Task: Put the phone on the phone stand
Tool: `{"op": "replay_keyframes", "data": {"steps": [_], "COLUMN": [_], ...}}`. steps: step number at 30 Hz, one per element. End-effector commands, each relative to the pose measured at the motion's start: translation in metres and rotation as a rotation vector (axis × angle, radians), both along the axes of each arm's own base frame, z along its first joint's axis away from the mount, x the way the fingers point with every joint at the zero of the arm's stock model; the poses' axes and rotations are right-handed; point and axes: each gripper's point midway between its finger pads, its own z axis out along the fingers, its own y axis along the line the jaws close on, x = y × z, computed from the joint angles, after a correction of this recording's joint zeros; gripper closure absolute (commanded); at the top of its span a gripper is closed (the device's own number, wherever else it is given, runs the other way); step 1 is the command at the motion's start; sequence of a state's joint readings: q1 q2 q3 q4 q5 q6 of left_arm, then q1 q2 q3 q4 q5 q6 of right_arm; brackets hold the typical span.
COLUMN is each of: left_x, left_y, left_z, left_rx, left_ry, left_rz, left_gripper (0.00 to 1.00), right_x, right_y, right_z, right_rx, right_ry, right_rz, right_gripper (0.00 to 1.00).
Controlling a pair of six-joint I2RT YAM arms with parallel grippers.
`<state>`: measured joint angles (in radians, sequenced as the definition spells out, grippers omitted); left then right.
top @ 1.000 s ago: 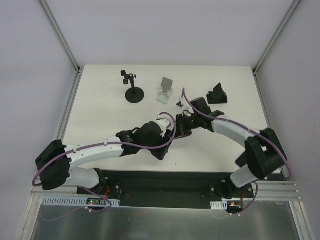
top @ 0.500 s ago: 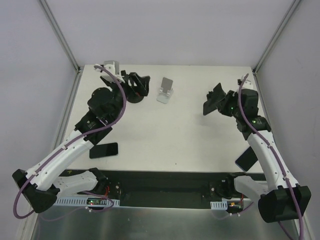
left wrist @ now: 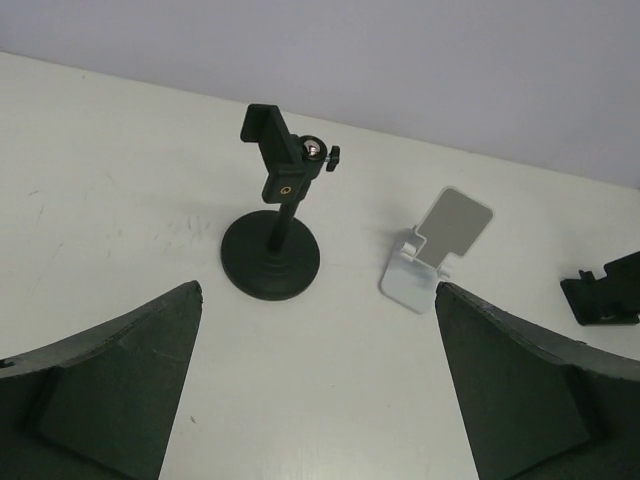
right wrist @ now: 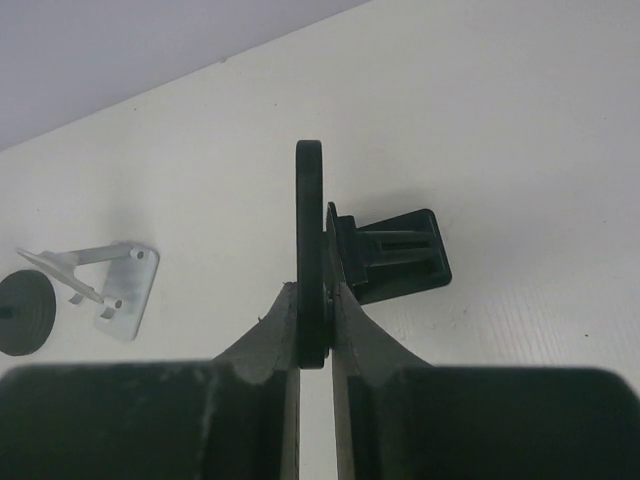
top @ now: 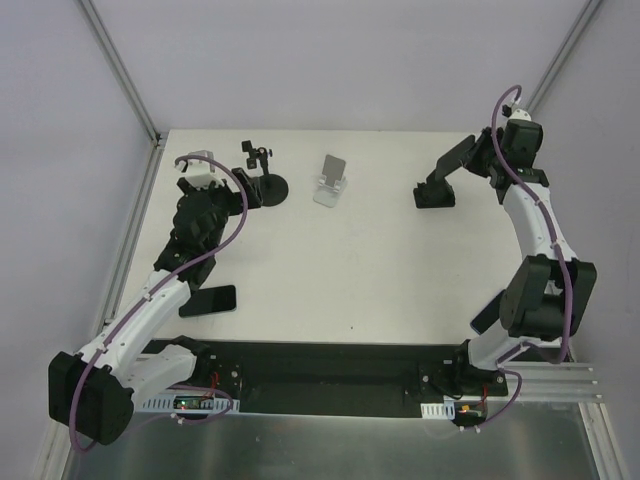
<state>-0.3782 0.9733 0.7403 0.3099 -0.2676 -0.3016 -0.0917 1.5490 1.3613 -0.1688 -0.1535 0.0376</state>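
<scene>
**Left gripper**: mine, jaws spread wide and holding nothing. My wrist view shows both dark fingers at the lower corners with bare table between them.

**Round-base stand**: straight ahead of my left gripper and near it. It is black and upright, with a clamp head on a post, and my fingers do not touch it.

**White stand**: ahead of my left gripper and off to its right, beyond the round-base stand. My right wrist view catches it from the side, far to the left of those fingers.

**Phone**: lies flat on the table behind my left gripper, back beside that arm's forearm and well apart from the fingers. Only the overhead view shows it; neither wrist camera does.

**Right gripper**: mine, closed on a thin black plate seen edge-on.

**Black folding stand**: the plate I grip joins its ribbed foot, below my right fingers. The overhead view shows the foot down on the table. My left wrist view shows only a corner of it at the far right.

**Dark flat shape**: beside my right arm's lower link, seen from overhead only. It is mostly hidden and I cannot tell what it is.
</scene>
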Motion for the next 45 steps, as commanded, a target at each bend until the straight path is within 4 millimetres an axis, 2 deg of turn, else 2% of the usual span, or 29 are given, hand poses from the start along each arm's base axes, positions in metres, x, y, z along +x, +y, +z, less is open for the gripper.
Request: {"op": "replay_keyframes", "data": {"steps": [1, 5, 7, 8, 28, 39, 45], "left_x": [0.003, 0.001, 0.000, 0.000, 0.000, 0.000, 0.000], "left_y": [-0.007, -0.008, -0.008, -0.008, -0.019, -0.021, -0.023], "left_z": [0.024, 0.026, 0.026, 0.026, 0.026, 0.026, 0.026], "left_rx": [0.044, 0.046, 0.045, 0.044, 0.025, 0.025, 0.020], "left_ry": [-0.113, -0.131, -0.134, -0.134, -0.133, -0.134, -0.132], "left_rz": [-0.067, -0.079, -0.081, -0.083, -0.138, -0.150, -0.160], "left_gripper": [0.01, 0.01, 0.01, 0.01, 0.01, 0.01, 0.01], "right_x": [0.027, 0.037, 0.039, 0.041, 0.041, 0.040, 0.037], "right_y": [0.014, 0.021, 0.022, 0.022, 0.030, 0.029, 0.027], "right_z": [0.038, 0.024, 0.009, 0.011, -0.050, -0.067, -0.065], "right_rx": [-0.032, -0.034, -0.056, -0.068, -0.108, -0.117, -0.137], "right_ry": [-0.133, -0.116, -0.070, -0.067, 0.051, 0.084, 0.086], "right_rz": [0.125, 0.172, 0.191, 0.190, 0.253, 0.256, 0.263], "right_gripper": [0.99, 0.99, 0.99, 0.99, 0.99, 0.99, 0.99]}}
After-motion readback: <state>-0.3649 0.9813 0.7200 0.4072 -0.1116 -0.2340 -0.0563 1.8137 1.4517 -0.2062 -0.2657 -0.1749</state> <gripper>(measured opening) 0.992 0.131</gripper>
